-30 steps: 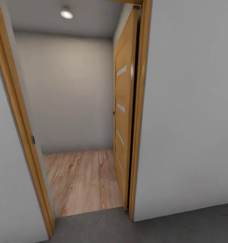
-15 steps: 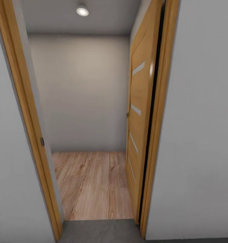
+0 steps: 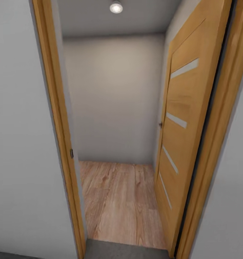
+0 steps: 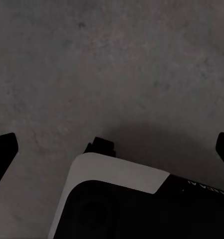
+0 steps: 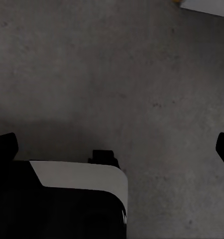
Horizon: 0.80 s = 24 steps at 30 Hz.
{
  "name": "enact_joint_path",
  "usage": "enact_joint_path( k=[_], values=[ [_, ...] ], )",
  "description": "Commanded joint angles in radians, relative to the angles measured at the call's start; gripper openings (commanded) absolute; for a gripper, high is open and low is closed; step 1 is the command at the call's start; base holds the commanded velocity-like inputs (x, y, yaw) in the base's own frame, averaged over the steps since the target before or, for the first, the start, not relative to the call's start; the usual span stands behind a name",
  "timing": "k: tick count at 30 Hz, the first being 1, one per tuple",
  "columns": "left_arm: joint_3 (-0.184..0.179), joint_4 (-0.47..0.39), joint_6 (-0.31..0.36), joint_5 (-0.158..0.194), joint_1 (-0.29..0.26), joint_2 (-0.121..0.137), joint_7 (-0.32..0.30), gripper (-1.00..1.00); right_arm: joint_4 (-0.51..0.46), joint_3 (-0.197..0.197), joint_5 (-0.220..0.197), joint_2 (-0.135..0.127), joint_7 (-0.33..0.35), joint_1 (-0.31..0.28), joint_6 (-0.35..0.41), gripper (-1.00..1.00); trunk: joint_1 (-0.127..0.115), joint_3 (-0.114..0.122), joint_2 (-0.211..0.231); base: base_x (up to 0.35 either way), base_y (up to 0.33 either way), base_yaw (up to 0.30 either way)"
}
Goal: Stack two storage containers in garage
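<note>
The two storage containers are out of view. In the left wrist view my left gripper (image 4: 112, 147) is open, its dark fingertips (image 4: 3, 149) far apart with nothing between them, above the dark grey concrete floor (image 4: 117, 64). In the right wrist view my right gripper (image 5: 114, 149) is open too, fingertips (image 5: 4, 147) spread wide and empty over the same floor (image 5: 117, 74). Each wrist view also has my white and black base (image 4: 117, 174) below the gripper.
Straight ahead is a doorway with an orange-wood frame (image 3: 58, 118). Its door (image 3: 186, 126), with glass slats, is swung open on the right. Beyond lie a light wood-plank floor (image 3: 121, 201) and a plain grey wall (image 3: 114, 97). Pale walls (image 3: 24, 144) flank the opening.
The whole head view has shifted: the doorway now looks larger and closer, with the door nearer at the right and less concrete floor showing below.
</note>
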Motion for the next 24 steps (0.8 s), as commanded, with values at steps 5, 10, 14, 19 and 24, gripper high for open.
enact_joint_path(
  k=[5, 10, 14, 19, 24],
  values=[
    [0.005, -0.001, -0.008, 0.001, -0.001, 0.0, 0.0, 1.0, 0.003, 0.008, -0.004, 0.0, -0.006, -0.001, -0.006, 1.0, 0.001, -0.001, -0.001, 0.093, 0.104, 0.12],
    [0.006, -0.004, -0.009, 0.002, -0.001, -0.001, 0.0, 1.0, 0.003, 0.009, -0.003, -0.002, -0.006, -0.001, -0.006, 1.0, 0.001, -0.001, -0.001, 0.022, 0.008, 0.01],
    [0.003, -0.003, -0.005, 0.002, -0.001, 0.0, -0.001, 1.0, 0.003, 0.009, -0.002, -0.004, -0.005, -0.001, -0.005, 1.0, 0.001, -0.001, -0.001, 0.26, 0.001, 0.001],
    [0.003, -0.003, 0.0, 0.002, -0.001, 0.0, -0.001, 1.0, 0.003, 0.01, -0.001, -0.005, -0.005, -0.001, -0.006, 1.0, 0.001, -0.001, -0.001, 0.309, 0.0, 0.0],
    [0.003, -0.003, 0.0, 0.002, -0.001, 0.0, -0.001, 1.0, 0.003, 0.01, -0.002, -0.004, -0.006, -0.001, -0.006, 1.0, 0.001, -0.001, -0.001, 0.313, 0.0, 0.0]
  ],
)
